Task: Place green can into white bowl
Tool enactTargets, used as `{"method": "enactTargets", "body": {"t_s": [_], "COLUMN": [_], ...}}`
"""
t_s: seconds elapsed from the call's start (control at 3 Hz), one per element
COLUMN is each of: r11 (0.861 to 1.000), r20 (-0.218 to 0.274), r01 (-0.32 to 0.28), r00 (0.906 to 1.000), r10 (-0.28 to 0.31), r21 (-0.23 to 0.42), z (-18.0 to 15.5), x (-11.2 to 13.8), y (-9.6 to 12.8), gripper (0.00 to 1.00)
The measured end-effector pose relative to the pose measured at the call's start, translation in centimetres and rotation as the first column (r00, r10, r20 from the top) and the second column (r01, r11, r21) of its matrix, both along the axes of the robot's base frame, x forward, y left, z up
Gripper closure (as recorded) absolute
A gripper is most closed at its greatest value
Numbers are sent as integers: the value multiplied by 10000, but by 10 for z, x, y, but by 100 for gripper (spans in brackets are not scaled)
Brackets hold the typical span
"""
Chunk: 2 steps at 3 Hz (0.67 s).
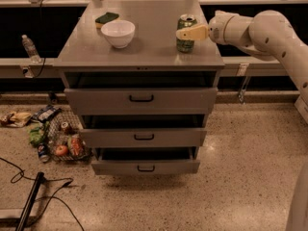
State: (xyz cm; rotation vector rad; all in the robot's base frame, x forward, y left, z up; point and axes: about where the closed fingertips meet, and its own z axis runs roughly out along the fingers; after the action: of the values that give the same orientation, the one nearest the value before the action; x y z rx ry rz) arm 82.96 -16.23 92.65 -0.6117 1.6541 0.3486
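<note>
Noted open drawers (pixel 142 98) nearest. Above, on tabletop (pixel 149 49), right side: green can (pixel 185 44) upright, pincer (pixel 191 32) against its mid-height from the right; not clamped. Judged light, thin-walled, slick, dentable: take mid-body, squeeze gently. Well left: white bowl (pixel 118 32). Beyond: sponge (pixel 107 18).
</note>
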Motion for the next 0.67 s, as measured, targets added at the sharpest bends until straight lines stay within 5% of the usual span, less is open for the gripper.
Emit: {"method": "enactTargets", "body": {"t_s": [0.33, 0.67], "r11": [9997, 9975], "r20": [-15, -181], "r01": [-250, -700], "r00": [9997, 9974], "r10": [250, 700], "r21": [27, 14], "z": [-3, -11], "x": [13, 26], "y": [17, 39], "gripper": [0, 19]}}
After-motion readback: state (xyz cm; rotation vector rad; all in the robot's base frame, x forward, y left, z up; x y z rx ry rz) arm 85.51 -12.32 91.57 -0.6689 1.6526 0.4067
